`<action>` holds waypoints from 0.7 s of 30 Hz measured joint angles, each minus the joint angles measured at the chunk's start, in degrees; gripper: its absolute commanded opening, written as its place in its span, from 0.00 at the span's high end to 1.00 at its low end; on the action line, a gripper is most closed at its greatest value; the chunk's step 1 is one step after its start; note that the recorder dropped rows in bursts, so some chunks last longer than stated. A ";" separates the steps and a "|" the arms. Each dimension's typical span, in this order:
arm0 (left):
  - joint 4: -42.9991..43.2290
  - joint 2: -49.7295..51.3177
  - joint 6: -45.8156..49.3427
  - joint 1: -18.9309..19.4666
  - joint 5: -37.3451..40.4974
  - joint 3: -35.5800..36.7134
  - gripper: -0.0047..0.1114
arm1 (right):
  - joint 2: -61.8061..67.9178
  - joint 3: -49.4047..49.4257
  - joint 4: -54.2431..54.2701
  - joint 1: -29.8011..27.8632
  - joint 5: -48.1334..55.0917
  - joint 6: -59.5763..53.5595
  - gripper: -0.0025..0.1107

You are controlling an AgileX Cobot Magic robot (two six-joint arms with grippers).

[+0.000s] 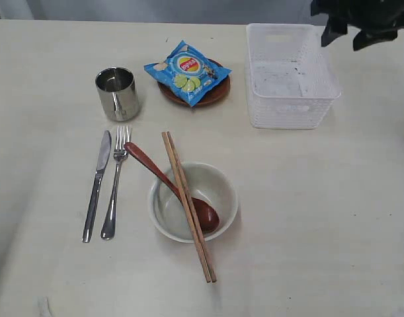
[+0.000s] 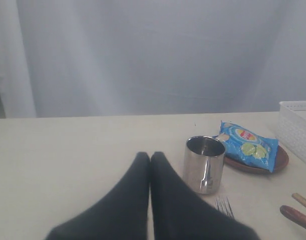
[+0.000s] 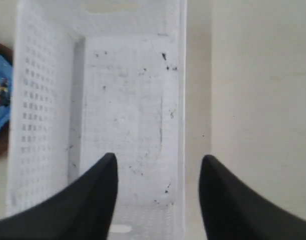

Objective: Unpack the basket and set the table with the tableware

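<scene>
Basket (image 1: 291,112) looks unpacked, table (image 1: 321,231) set.
Right gripper (image 3: 159,160) spread wide, empty, above basket; left gripper (image 2: 150,155) pressed together; next, probably pull clear.

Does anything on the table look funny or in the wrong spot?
Yes. A blue crisp packet lies on the brown plate, and the chopsticks lie slanted across the bowl over the spoon.

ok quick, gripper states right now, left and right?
Left gripper: closed, fingers pressed together, holding nothing.
Right gripper: open over the basket, holding nothing.
</scene>
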 measured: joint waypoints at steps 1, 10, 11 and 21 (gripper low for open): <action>0.00 0.00 0.00 0.00 0.00 0.00 0.96 | -1.30 0.00 0.25 0.00 0.25 0.00 0.85; 0.00 0.00 0.00 0.00 0.00 0.00 0.96 | -22.39 15.27 1.19 4.53 -13.44 -2.03 0.98; 0.00 0.00 0.00 0.00 0.00 0.00 0.96 | -27.19 20.58 1.19 5.43 -19.80 -2.03 0.98; 0.00 0.00 0.00 0.00 0.00 0.00 0.96 | -56.25 51.82 -0.49 10.63 -56.53 -5.48 0.98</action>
